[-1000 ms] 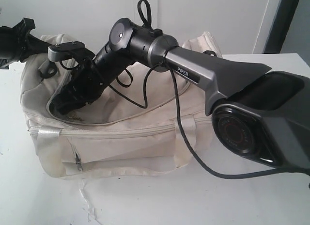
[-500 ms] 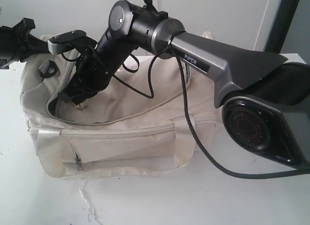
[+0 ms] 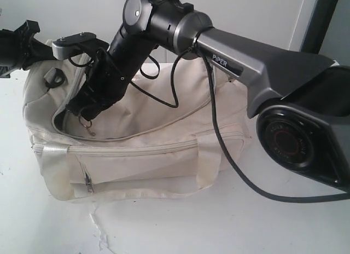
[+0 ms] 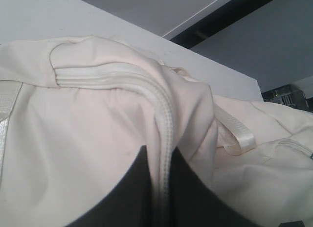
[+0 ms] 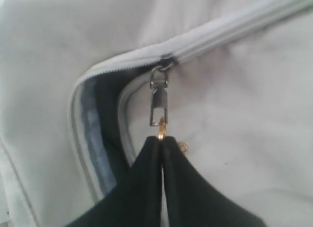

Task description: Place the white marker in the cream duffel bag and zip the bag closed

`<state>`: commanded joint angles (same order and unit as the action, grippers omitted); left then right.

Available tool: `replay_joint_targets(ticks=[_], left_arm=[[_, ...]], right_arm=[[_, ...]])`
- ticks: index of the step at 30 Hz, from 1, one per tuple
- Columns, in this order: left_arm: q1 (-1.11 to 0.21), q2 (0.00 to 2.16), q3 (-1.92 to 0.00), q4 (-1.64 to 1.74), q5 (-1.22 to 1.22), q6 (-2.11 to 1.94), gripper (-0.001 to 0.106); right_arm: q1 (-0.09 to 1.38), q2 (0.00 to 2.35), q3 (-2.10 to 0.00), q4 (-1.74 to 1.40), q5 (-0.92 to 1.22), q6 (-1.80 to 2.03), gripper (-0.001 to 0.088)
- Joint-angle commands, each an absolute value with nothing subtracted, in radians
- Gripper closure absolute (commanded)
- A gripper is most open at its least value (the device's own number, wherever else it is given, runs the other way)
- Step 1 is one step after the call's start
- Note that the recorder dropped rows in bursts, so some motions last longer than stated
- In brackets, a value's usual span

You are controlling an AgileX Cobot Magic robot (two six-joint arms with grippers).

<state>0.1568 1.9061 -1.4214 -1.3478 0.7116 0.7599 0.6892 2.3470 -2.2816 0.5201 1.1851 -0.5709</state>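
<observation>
**Exterior view + both wrist cams: bag part unzipped, both grippers on it**

Biggest stuff first. Flat white tabletop [image 3: 164, 232] carries a large soft cream fabric duffel bag [image 3: 142, 155]. The bag sits left of centre with its front zip pocket [image 3: 120, 150] on the near side. A chunky dark grey and black right robot arm [image 3: 246, 68] comes in from the right and bends down over the top of the bag toward its left end. The main top zip [image 5: 234, 34] is shut at the left end and gapes along the right stretch, where the black lining [image 5: 105, 114] shows in the opening.

Right gripper [image 5: 161, 141]: black fingers pressed tight together, pinching the little gold ring [image 5: 161, 134] at the tip of the silver metal zip pull [image 5: 157, 102]. The pull runs straight from its slider [image 5: 159, 75] to the fingertips. The slider sits right where the closed teeth meet the gap.

Left gripper [image 4: 160, 158] is at the far left end of the bag. Its two dark fingers are nipped onto a raised fold of cream fabric, with the zip seam running between them.

As for the white marker, no view shows it, so I can't tell where it is.
</observation>
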Motion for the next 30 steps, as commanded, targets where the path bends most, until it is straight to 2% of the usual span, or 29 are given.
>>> replay_joint_targets(ticks=[13,15,18,21,23,30], left_arm=[[0.157,1.906,-1.421,-1.353,0.721,0.76,0.105],[0.157,1.906,-1.421,-1.353,0.721,0.76,0.105],[0.157,1.906,-1.421,-1.353,0.721,0.76,0.105],[0.157,1.906,-1.421,-1.353,0.721,0.76,0.105],[0.157,1.906,-1.421,-1.353,0.721,0.76,0.105],[0.157,1.906,-1.421,-1.353,0.727,0.76,0.105]], right_arm=[[0.689,2.38,-2.282,0.522,1.045,-0.52,0.0848],[0.689,2.363,-2.282,0.525,1.07,-0.514,0.0755],[0.689,2.354,-2.282,0.56,1.133,-0.514,0.0533],[0.697,2.365,-2.282,0.626,1.172,-0.514,0.0365],[0.707,2.378,-2.282,0.628,1.149,-0.517,0.0331],[0.713,2.425,-2.282,0.542,1.047,-0.455,0.035]])
